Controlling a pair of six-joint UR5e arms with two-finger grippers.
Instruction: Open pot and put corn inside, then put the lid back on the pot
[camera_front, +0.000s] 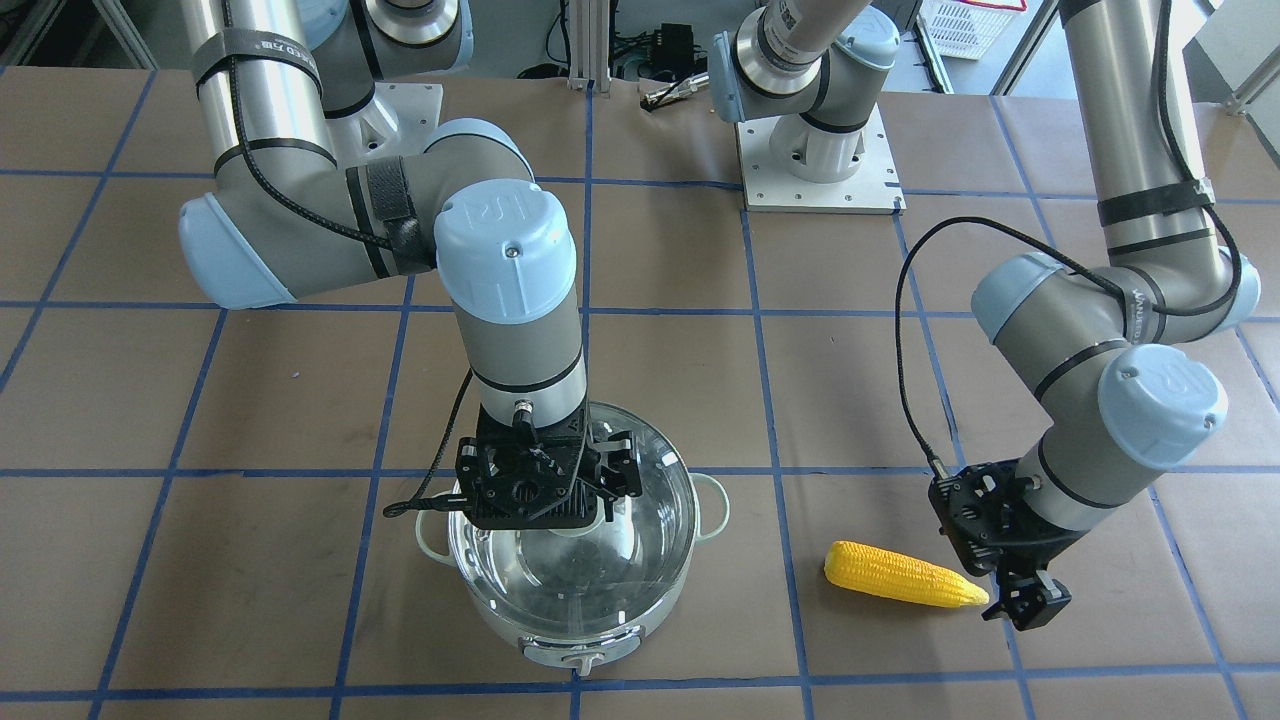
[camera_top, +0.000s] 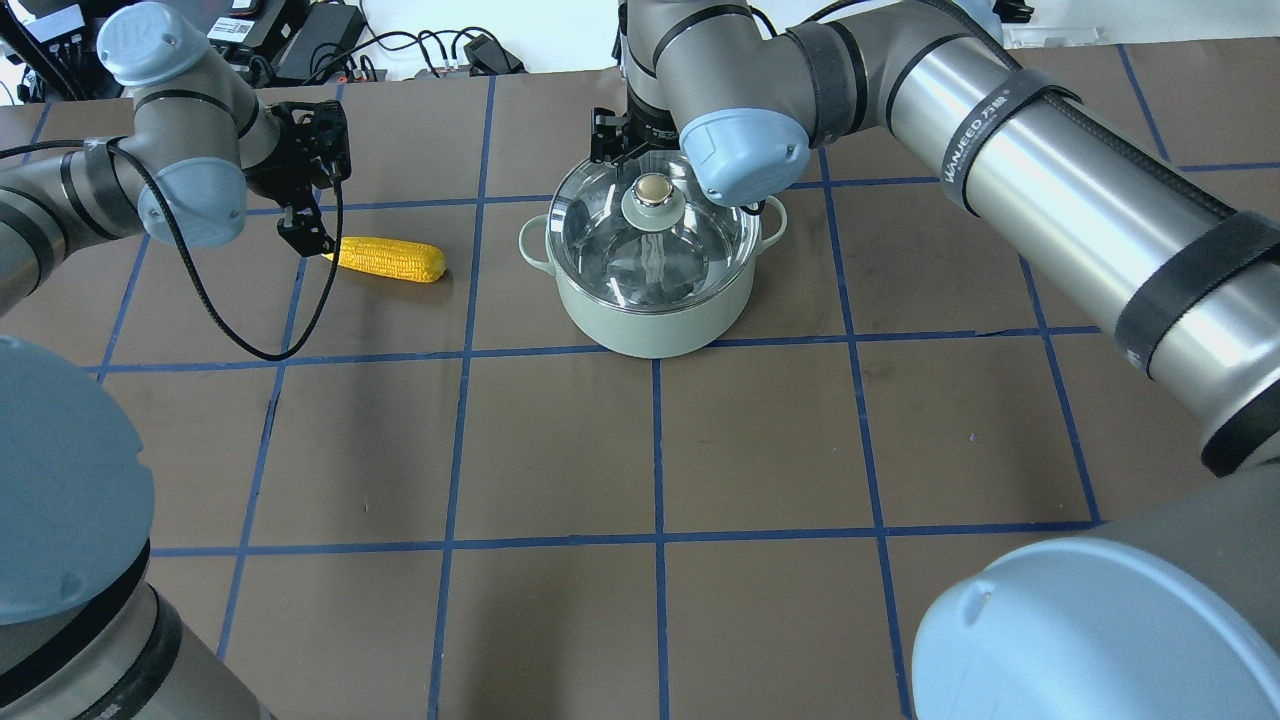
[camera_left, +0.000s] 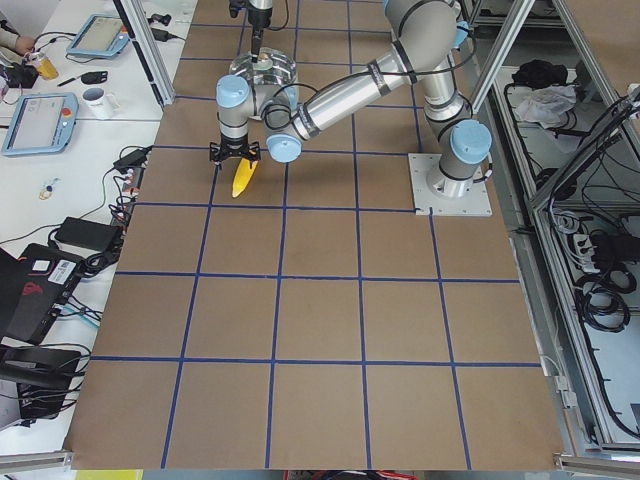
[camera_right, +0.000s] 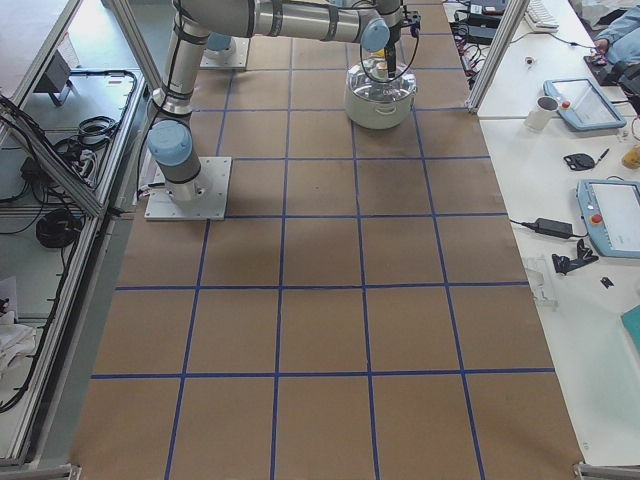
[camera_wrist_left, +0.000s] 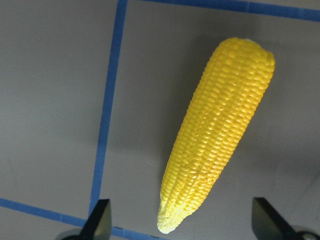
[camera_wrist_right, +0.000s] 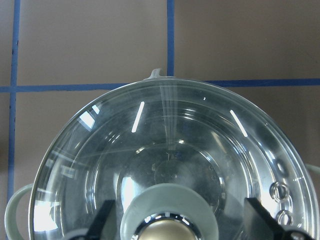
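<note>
Right arm's (camera_top: 1090, 200) strap (camera_top: 1003, 107) reads WANJEED. Near the table's (camera_top: 800, 450) far edge, the right gripper (camera_wrist_right: 180, 217), fingers apart, hangs over the lid (camera_wrist_right: 165, 145) on the pot (camera_top: 650, 325), its knob (camera_top: 652, 187) half cropped in the wrist view. The left gripper (camera_wrist_left: 182, 220), fingers apart, hangs over the tip of the corn (camera_wrist_left: 220, 130).

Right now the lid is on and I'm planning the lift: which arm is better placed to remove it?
Right. The right hand hangs open over the knob of the lid, one finger either side. The left hand is open at the tip of the corn, away from the pot.
</note>
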